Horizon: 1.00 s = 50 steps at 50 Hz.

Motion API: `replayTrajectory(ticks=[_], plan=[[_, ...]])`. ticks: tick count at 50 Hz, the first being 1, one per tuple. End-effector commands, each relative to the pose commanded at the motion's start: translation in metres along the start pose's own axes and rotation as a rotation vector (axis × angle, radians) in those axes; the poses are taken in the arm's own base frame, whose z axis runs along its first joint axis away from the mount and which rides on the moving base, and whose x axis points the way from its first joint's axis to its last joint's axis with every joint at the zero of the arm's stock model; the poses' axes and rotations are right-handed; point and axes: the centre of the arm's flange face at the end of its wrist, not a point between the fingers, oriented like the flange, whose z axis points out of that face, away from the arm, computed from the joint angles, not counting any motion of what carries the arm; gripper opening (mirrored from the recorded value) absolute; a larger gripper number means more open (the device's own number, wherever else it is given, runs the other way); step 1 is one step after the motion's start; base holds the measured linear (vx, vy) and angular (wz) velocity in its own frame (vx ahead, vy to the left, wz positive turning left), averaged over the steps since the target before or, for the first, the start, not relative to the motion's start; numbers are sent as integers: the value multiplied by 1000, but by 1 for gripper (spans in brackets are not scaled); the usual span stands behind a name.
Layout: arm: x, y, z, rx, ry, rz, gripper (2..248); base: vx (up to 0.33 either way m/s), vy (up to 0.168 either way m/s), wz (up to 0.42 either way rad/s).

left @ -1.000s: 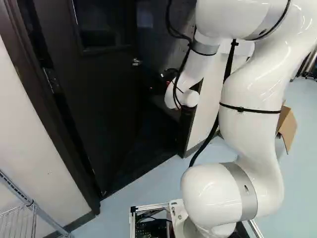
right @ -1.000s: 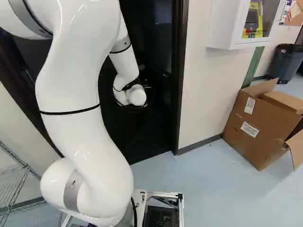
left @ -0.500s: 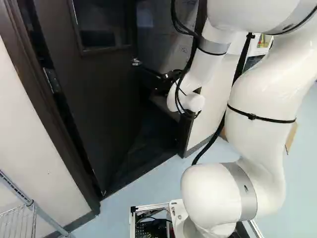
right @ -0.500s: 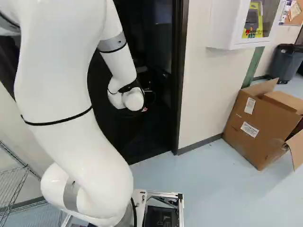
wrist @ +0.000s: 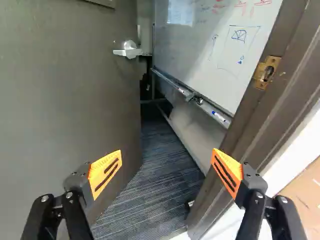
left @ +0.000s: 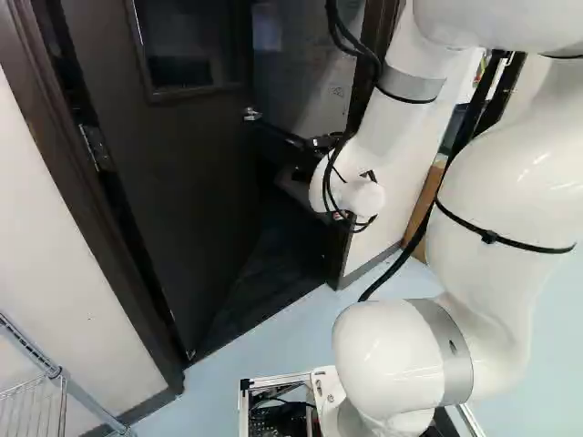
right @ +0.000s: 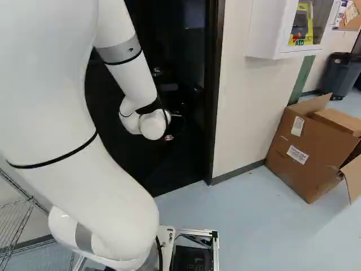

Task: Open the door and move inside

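Note:
The dark door (left: 182, 182) stands partly open into the room beyond, its lever handle (left: 251, 114) standing off the gripper. In the left base view my gripper (left: 323, 143) is at the doorway, mostly hidden behind the white wrist. The wrist view has the gripper (wrist: 166, 172) open, nothing between its pads. One finger is in front of the door (wrist: 65, 100), below the level of the silver handle (wrist: 129, 50); the other overlaps the door frame (wrist: 250, 125) with the brass strike plate. Whether either finger touches cannot be told.
Beyond the doorway are dark carpet (wrist: 155, 175) and a whiteboard (wrist: 200, 45) with a marker tray, beside the opening. A cardboard box (right: 304, 152) and a white wall cabinet (right: 271, 28) are right of the doorway. A wire rack (left: 36, 391) stands at the left.
My arm has swung, its wrist shifting right and slightly down in the left base view, and left and down in the right base view. The base and the door have stayed put.

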Motion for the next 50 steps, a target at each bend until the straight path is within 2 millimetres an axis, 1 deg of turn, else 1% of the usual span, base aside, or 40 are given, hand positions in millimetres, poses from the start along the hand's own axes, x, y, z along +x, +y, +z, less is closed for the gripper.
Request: replayTrajectory(ticks=[39, 43, 50], plan=[[-26, 1, -80, -155, -42, 117, 247, 0, 0, 0], [-28, 1, -85, -158, -40, 118, 247, 0, 0, 0], [-29, 1, -87, -159, -39, 119, 247, 0, 0, 0]])
